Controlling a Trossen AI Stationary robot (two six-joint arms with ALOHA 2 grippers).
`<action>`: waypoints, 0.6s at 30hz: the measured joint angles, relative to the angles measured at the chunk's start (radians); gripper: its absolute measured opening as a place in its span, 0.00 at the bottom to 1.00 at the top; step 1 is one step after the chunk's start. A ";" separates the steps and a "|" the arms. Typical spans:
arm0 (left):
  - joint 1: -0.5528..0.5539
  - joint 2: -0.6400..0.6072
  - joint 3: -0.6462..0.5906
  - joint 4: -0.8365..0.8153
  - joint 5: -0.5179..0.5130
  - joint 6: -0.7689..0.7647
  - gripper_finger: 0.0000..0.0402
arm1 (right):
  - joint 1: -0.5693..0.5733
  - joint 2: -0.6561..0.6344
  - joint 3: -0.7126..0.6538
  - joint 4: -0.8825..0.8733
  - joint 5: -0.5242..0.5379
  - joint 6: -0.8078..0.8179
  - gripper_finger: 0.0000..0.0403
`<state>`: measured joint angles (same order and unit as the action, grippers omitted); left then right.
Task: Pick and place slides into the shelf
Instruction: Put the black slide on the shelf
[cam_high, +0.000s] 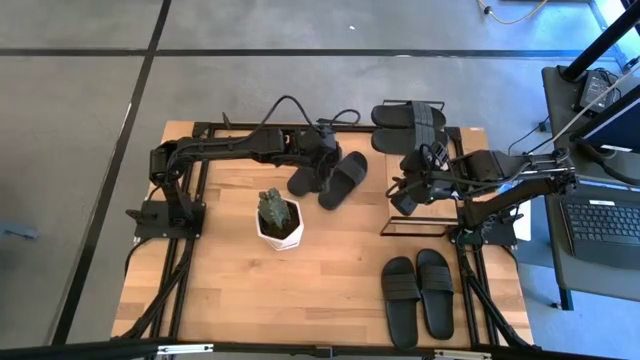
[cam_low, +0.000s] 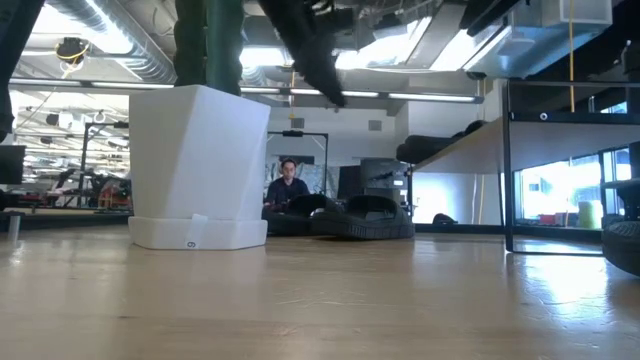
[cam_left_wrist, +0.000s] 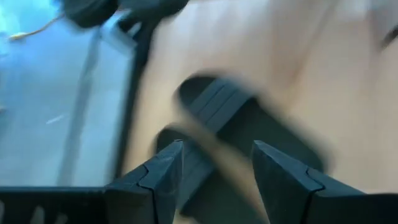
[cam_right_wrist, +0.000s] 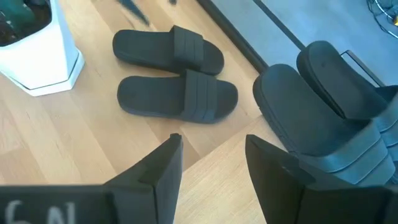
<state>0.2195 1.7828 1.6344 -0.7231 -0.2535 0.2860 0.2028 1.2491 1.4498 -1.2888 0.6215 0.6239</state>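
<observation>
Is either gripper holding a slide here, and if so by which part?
Nothing is held. The left gripper is open over a slide; the right gripper is open and empty by the shelf.

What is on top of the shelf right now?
Two black slides lie side by side on the shelf's far end. The right arm hangs over the middle of the board, hiding whatever else may lie there.

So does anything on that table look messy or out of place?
A little. The pair of slides by the left claw is untidy: one slide lies at an angle with its mate partly hidden under the arm, while the front pair sits neatly side by side. Nothing looks spilled or broken; the potted plant stands upright.
</observation>
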 joint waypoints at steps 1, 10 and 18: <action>0.000 -0.004 0.000 -0.034 -0.064 0.024 0.45 | 0.000 0.000 0.000 0.000 0.000 0.000 0.44; 0.039 -0.013 -0.001 -0.197 -0.221 0.141 0.45 | -0.001 0.000 -0.001 -0.001 0.122 -0.001 0.44; 0.151 -0.005 -0.001 -0.156 0.081 0.162 0.45 | 0.000 0.000 -0.001 -0.002 0.129 -0.001 0.44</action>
<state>0.3710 1.7775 1.6337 -0.8792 -0.1723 0.4479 0.2024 1.2491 1.4487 -1.2903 0.7509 0.6231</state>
